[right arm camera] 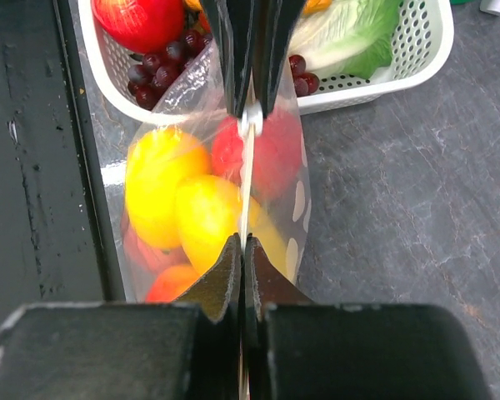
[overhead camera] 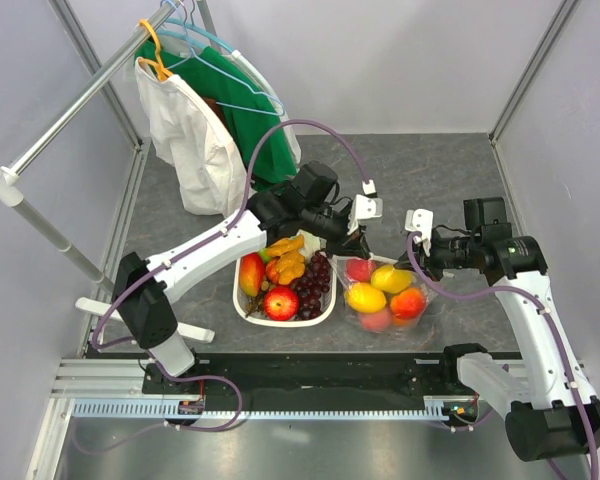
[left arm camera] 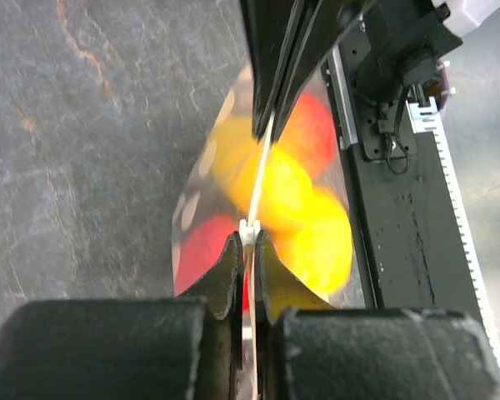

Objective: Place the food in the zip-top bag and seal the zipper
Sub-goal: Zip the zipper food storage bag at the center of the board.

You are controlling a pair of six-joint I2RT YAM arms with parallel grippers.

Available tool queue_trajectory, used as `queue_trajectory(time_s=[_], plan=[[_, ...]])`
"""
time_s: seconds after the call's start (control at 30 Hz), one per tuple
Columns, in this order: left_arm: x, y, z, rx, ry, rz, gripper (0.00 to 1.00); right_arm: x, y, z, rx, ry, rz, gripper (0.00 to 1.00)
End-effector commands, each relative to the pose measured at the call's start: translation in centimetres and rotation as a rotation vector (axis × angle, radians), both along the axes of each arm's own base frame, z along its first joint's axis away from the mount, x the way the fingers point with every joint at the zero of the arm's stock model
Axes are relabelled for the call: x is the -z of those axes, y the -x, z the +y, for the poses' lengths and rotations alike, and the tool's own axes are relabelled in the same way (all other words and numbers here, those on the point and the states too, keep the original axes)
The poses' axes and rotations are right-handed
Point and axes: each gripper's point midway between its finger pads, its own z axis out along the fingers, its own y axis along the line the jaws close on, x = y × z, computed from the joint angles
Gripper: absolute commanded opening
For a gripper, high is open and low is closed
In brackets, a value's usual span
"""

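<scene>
The left tool [left arm camera: 248,237] shows only its two dark fingertips in its own wrist view, the rest lost in blurred padding along the bottom edge. Those tips are pressed together on the zipper [left arm camera: 257,179] with hardly a gap, and a small white piece [left arm camera: 248,227] on the strip sits right between them. The right tool [right arm camera: 244,242] is clamped just as tightly on the other end of the same strip, its finger bodies out of focus and cut off by the frame. Between the two tools the zipper runs straight, seen edge-on as a thin pale line, so I cannot tell whether it is pressed shut along its length. Under it is the zip-top bag [right arm camera: 297,208], with white dots plain on one side and its near end hidden behind the right tool's fingers. In the top view it rests on the tabletop [overhead camera: 430,170]. Inside the bag lie a yellow lemon [right arm camera: 154,187], a second yellow fruit [right arm camera: 204,212], a red fruit [right arm camera: 271,154] and an orange-red piece [right arm camera: 171,287] low down. In the left wrist view these are mere smears of colour. Just beside the bag stands the white basket [right arm camera: 400,58], cropped at the top, holding a red apple [right arm camera: 142,17], dark grapes [right arm camera: 162,67] and a green leafy piece [right arm camera: 350,33]. From above, the left arm covers part of it.
</scene>
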Motion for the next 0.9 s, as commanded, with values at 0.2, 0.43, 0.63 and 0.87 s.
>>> queue_trajectory(time_s=[0.2,0.43,0.63,0.87], plan=[[-0.1,-3.0,7.1,-0.141,-0.036,-0.03,0.04,-1.2,-0.5,0.0,0.019,-0.006,-0.047,0.0],[0.7,-3.8,9.5,-0.184,-0.063,-0.062,0.06,-1.6,-1.0,-0.3,0.027,0.013,-0.078,0.0],[1.0,-4.2,9.9,-0.188,-0.075,-0.065,0.03,-2.3,-1.3,-0.5,0.033,0.024,-0.103,0.0],[0.9,-4.0,10.0,-0.169,-0.07,-0.071,0.03,-2.1,-1.4,-0.7,0.04,0.036,-0.108,0.0]])
